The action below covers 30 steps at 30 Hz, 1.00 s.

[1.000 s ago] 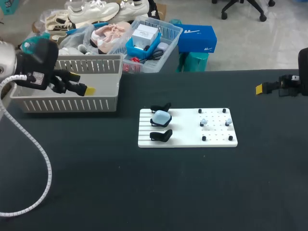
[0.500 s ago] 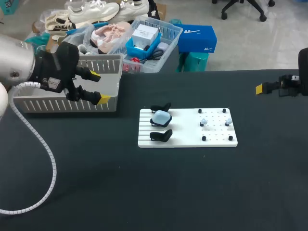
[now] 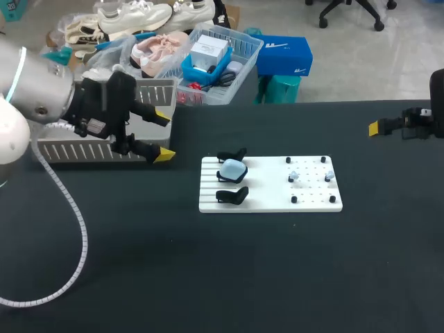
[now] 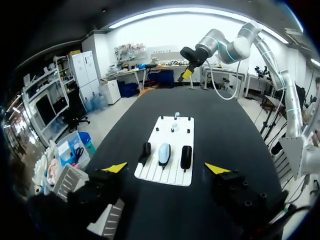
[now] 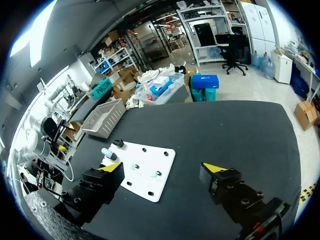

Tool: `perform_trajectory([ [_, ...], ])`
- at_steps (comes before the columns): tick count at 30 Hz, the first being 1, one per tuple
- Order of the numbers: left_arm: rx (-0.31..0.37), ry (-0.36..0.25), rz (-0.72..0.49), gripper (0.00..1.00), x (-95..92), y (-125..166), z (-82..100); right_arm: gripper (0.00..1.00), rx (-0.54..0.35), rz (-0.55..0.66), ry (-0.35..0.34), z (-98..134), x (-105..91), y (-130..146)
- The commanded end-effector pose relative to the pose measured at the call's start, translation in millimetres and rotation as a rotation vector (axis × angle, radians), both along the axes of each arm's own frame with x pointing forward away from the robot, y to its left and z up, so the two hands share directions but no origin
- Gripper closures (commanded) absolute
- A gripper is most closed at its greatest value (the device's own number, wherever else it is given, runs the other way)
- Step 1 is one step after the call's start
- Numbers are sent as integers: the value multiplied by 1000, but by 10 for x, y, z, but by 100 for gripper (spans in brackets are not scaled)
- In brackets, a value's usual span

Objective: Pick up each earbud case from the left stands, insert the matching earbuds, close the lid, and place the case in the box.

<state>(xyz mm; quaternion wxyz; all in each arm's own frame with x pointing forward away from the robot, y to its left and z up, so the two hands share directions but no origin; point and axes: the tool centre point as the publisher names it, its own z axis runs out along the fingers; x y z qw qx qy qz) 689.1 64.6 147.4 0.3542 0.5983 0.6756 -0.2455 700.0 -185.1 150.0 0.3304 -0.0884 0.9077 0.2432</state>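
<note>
One pale blue earbud case (image 3: 232,168) on the middle stand of the white board (image 3: 270,202) at frame centre, two earbuds (image 3: 294,175) on its right-hand pegs, left gripper (image 3: 163,137) fingers spread wide, holding nothing, beside the grey box (image 3: 83,149) at upper left, right gripper (image 5: 163,167) fingers wide apart, holding nothing, well apart from the board.

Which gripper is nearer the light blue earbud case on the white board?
Left. The left gripper hangs open by the basket front corner, a short way from the earbud case. The right gripper sits open near the table right edge, well beyond the white board.
</note>
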Motion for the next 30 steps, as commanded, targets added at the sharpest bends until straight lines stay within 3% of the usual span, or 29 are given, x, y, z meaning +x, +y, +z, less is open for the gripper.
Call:
perform_trajectory([
  [1,1,18,-55,0,166,-82,-58,0,0,0,0,0,0,0],
  [11,15,53,-92,0,365,-221,-253,0,0,0,0,0,0,0],
  [19,31,62,-102,0,387,-281,-362,0,0,0,0,0,0,0],
  [30,34,75,-90,0,391,-301,-376,0,0,0,0,0,0,0],
])
